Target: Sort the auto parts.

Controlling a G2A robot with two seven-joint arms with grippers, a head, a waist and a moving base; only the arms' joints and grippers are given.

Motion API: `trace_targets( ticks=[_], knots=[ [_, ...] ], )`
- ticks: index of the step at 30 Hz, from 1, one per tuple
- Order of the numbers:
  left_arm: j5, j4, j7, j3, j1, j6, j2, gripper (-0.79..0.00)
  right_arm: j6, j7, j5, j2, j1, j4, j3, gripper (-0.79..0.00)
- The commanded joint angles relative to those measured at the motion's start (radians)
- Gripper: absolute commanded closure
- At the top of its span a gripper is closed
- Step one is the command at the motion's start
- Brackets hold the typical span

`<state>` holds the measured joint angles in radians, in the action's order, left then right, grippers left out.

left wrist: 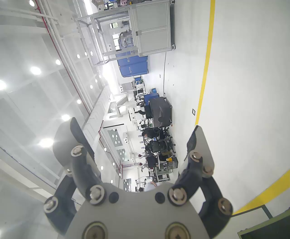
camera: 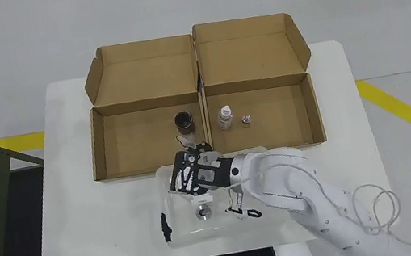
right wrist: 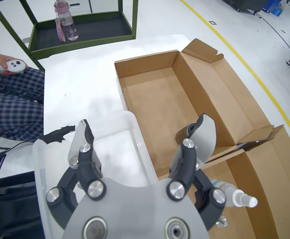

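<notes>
**Right gripper spread over the bin-to-box edge; left gripper raised**

Right gripper [right wrist: 143,135]: fingers wide apart, nothing between them. It hangs where the clear bin [camera: 279,222] meets the near wall of the left box [camera: 97,146]. In the right wrist view, one finger lies over the bin and the other over the box floor.

Left gripper [left wrist: 134,126]: fingers also spread and empty, pointing out at the room, away from the table [camera: 82,222].

Parts:
- Brown cylinder [camera: 183,120] stands in the left box, near the wall it shares with the right box [camera: 313,110]. In the right wrist view, a finger covers part of it.
- Spray bottle [camera: 224,117] and small metal fitting [camera: 246,119] sit in the right box, near each other and close to the same shared wall.
- Round metal part [camera: 202,212] lies on the bin floor, just beside the arm's wrist in the top view.
- One black part [camera: 165,230] sits at the bin's left rim, and a second black piece [camera: 246,214] sits under the forearm's edge. I cannot tell what either of them is.

Obstructions: the arm crosses the bin's right half and hides the floor there. Both boxes' lids stand open on the far side.

Surroundings: a green cart [right wrist: 79,38] holding a pink bottle [right wrist: 66,25] stands off the table's left side. A yellow floor line [camera: 407,106] runs past the table on the right.
</notes>
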<state>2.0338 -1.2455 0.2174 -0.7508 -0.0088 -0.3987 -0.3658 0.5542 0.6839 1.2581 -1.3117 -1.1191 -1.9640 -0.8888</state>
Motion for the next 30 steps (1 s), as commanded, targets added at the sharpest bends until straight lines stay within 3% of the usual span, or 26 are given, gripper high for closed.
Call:
trace_targets(
  ticks=[1, 11, 16, 30],
  knots=[
    [0.000, 0.000, 0.000, 0.000, 0.000, 0.000, 0.000, -0.785, 0.037, 0.011, 0.003, 0.008, -0.023, -0.017, -0.012, -0.730],
    [0.000, 0.000, 0.000, 0.000, 0.000, 0.000, 0.000, -0.785, 0.211, 0.034, 0.010, 0.043, -0.103, -0.047, -0.046, -0.686],
    [0.000, 0.000, 0.000, 0.000, 0.000, 0.000, 0.000, -0.785, 0.276, 0.051, 0.003, 0.056, -0.115, -0.026, -0.053, -0.708],
    [0.000, 0.000, 0.000, 0.000, 0.000, 0.000, 0.000, -0.785, 0.310, 0.090, -0.005, 0.071, -0.087, 0.060, -0.024, -0.665]
  ],
)
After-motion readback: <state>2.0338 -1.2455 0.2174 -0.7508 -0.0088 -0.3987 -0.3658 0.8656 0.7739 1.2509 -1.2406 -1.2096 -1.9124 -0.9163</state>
